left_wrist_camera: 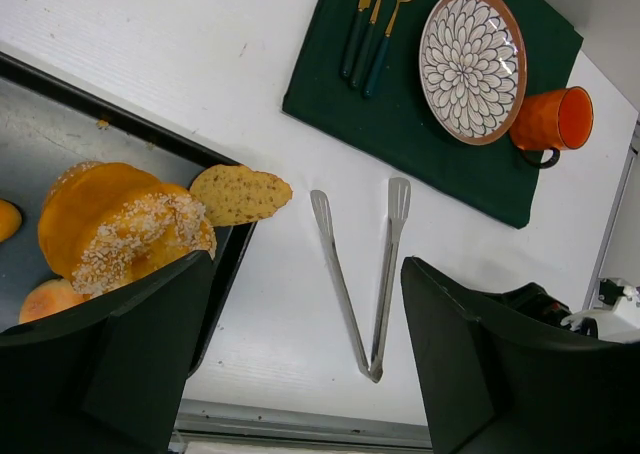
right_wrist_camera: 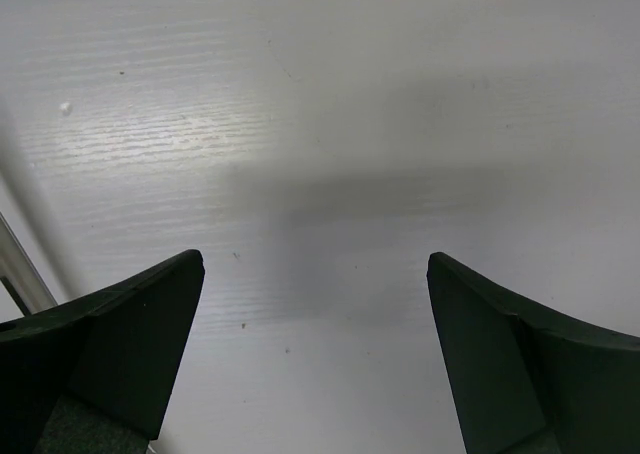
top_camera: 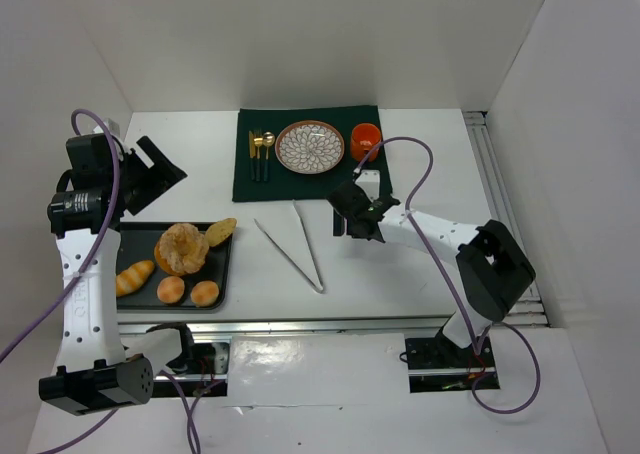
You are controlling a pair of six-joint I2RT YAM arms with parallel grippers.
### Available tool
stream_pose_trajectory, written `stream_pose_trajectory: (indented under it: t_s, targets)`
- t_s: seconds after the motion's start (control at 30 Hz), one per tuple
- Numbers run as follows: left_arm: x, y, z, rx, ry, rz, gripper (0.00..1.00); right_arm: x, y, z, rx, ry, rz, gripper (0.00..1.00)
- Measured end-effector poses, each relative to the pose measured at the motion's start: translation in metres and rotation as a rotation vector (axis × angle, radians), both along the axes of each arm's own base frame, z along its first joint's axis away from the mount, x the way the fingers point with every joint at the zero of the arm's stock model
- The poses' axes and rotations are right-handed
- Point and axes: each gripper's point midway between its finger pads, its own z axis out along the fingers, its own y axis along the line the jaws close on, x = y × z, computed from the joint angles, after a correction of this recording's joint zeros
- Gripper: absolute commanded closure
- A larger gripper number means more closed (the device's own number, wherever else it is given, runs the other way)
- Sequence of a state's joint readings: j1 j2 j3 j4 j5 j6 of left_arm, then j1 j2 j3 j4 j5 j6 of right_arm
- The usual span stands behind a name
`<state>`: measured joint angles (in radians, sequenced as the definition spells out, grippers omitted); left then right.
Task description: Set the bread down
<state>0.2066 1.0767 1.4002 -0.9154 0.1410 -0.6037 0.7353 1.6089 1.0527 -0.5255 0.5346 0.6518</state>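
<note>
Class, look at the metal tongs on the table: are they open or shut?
Open: the silver metal tongs lie in a V, tips apart, arms meeting only at the hinge.

We count one bread (top_camera: 182,248), two small buns (top_camera: 171,289), one long roll (top_camera: 134,277) and one slice (top_camera: 221,231) on one tray (top_camera: 140,244) at eight o'clock. We also count one pair of tongs (top_camera: 300,254) and, at twelve o'clock, one plate (top_camera: 310,146), one cup (top_camera: 365,140) and three cutlery pieces (top_camera: 260,152) on one cloth (top_camera: 300,186).

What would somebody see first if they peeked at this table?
Probably the big puffy golden bread, sitting with smaller buns on a dark tray at the left of the table. Next come the flowery patterned plate and the bright orange cup, side by side on the green cloth at the back. Shiny metal tongs lie spread in a V in the middle.
</note>
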Motion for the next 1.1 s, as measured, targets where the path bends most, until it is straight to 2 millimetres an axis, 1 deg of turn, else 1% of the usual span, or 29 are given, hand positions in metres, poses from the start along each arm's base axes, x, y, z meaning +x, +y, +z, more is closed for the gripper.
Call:
stream_pose_trajectory:
  t_s: [0.23,0.3,0.33,0.43,0.53,0.63,0.7,0.87,1.0,1.1]
  targets:
    - [0.000,-0.001,0.000,-0.004,-0.001,-0.005,0.11,0.000,0.004,0.000,0.021,0.003,0.007,0.00]
    - [0.000,-0.002,0.000,-0.007,-0.002,-0.010,0.11,0.000,0.010,0.002,0.047,0.009,0.041,0.00]
    - [0.000,-0.003,0.000,-0.009,-0.002,-0.012,0.11,0.000,0.015,0.004,0.071,0.000,0.065,0.00]
    - [0.000,-0.003,0.001,-0.011,-0.003,-0.015,0.11,-0.009,0.030,0.011,0.140,-0.026,0.176,0.00]
    - [0.000,-0.004,0.001,-0.013,-0.003,-0.017,0.11,-0.030,0.053,0.018,0.190,-0.046,0.347,0.00]
    - [0.000,-0.004,0.001,-0.014,-0.006,-0.018,0.11,-0.050,0.078,0.018,0.192,-0.044,0.505,0.00]
    - [0.001,-0.005,0.001,-0.016,-0.006,-0.021,0.11,-0.062,0.092,0.013,0.173,-0.032,0.585,0.00]
    - [0.000,-0.007,0.002,-0.024,-0.008,-0.030,0.11,-0.081,0.111,-0.005,0.150,0.018,0.724,0.00]
    - [0.001,-0.007,0.000,-0.025,-0.006,-0.031,0.11,-0.086,0.123,-0.018,0.145,0.041,0.785,0.00]
    - [0.001,-0.007,-0.001,-0.025,-0.005,-0.031,0.11,-0.086,0.134,-0.030,0.137,0.073,0.810,0.00]
